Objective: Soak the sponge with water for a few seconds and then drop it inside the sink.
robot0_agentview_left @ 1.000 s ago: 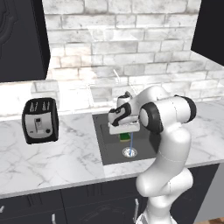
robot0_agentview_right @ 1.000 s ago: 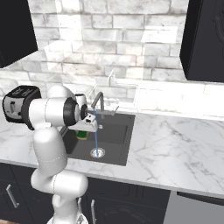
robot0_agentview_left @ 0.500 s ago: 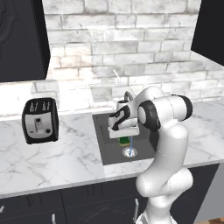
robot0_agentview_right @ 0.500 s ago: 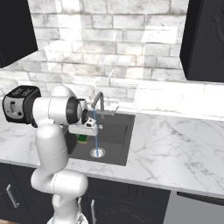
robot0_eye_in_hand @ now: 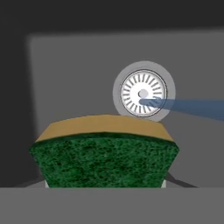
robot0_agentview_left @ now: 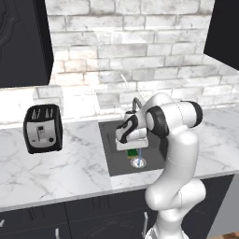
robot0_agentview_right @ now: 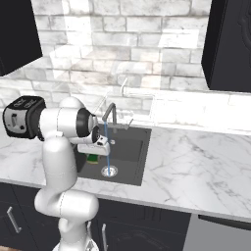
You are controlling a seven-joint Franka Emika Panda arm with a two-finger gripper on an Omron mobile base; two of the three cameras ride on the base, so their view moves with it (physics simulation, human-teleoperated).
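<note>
Sponge (robot0_eye_in_hand: 105, 153): lower centre of the hand view, green face toward the camera, hanging over the sink (robot0_agentview_left: 112, 158). I held it there beside the water (robot0_agentview_right: 107, 147), which fell to the drain (robot0_eye_in_hand: 143, 92), seemingly to bring it under the stream. My gripper (robot0_agentview_left: 133, 150): clamped on the sponge, fingers hidden behind it. Toaster (robot0_agentview_left: 43, 128): on the counter, left.

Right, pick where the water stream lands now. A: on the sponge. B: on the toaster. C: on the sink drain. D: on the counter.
C: in the hand view the water ends on the drain, beside the sponge held by the gripper.
</note>
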